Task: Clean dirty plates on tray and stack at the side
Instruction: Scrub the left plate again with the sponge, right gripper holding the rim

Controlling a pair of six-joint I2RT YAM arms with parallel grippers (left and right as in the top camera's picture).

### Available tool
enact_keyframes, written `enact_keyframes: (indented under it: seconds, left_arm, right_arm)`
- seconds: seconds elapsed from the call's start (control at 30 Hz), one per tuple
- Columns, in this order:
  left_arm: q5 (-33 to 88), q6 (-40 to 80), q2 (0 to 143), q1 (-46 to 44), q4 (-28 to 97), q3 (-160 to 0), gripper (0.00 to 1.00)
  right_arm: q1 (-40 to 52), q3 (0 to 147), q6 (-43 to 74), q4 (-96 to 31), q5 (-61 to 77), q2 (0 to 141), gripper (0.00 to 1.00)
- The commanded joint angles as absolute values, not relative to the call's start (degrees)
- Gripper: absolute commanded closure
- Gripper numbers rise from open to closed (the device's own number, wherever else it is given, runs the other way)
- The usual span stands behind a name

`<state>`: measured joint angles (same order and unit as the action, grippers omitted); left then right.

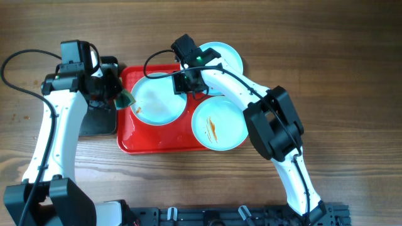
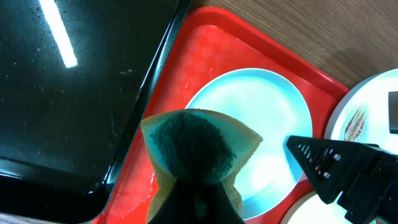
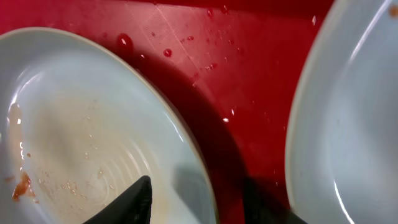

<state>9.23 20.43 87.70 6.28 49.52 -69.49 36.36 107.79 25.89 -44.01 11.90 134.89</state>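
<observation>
L claw is clamping tight on the green sponge and hanging right over the seam where the black tray is meeting the red tray. On the L wrist cam the sponge is poking out past the claw, fuzzy green face up, over the tray's L edge and just lapping the first plate.

That first plate is sitting on the tray's L half and showing a small orange smear near its L rim. The streaked plate is lying at the tray's near-R corner, an orange-brown line running down its middle, and it's sitting just beside the first one. The third plate is sitting at the far-R corner, partly out over the wooden table.

R claw is reaching in at the first plate's far-R rim. Up close (R wrist cam) the claw is standing parted w/ its fingers straddling the rim, one inside the bowl and the other over wet red tray, not pinching anything I can make out. Orange residue is showing at the plate's L edge, and another plate is filling the R side.
</observation>
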Motion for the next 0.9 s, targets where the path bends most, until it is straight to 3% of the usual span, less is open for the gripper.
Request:
enact_keyframes:
  seconds: [0.0,0.03,0.07,0.27,0.5,0.73,0.87]
  left_arm:
    - [9.4,20.4,87.1,6.5,49.1,-69.3,0.96]
    - [9.6,20.4,87.1,6.5,49.1,-69.3,0.96]
    - [9.5,21.0,87.1,6.5,49.1,-69.3,0.96]
    - [9.5,23.9,89.4,3.9,49.1,-69.2,0.96]
    - [3.5,24.1,101.1,-3.5,39.9,-66.2,0.96]
    - [2.7,-0.7,106.7,-3.4,34.6,-66.2,0.96]
    - [0.9,-8.7,109.7,-3.4,31.0,-66.2,0.96]
  right_arm:
    - [36.5,107.3,24.2,-42.8,11.1,134.8,0.73]
    - [36.9,106.5,27.7,-42.9,10.9,134.8,0.92]
    - [37.1,106.1,30.4,-43.2,10.9,134.8,0.96]
    - [37.1,105.5,42.8,-48.6,8.5,135.3,0.96]
    - [37.1,105.5,40.0,-48.0,8.9,135.3,0.96]
    - [37.1,105.5,38.8,-47.0,8.9,135.3,0.96]
    - [37.1,105.5,37.6,-47.0,8.9,135.3,0.96]
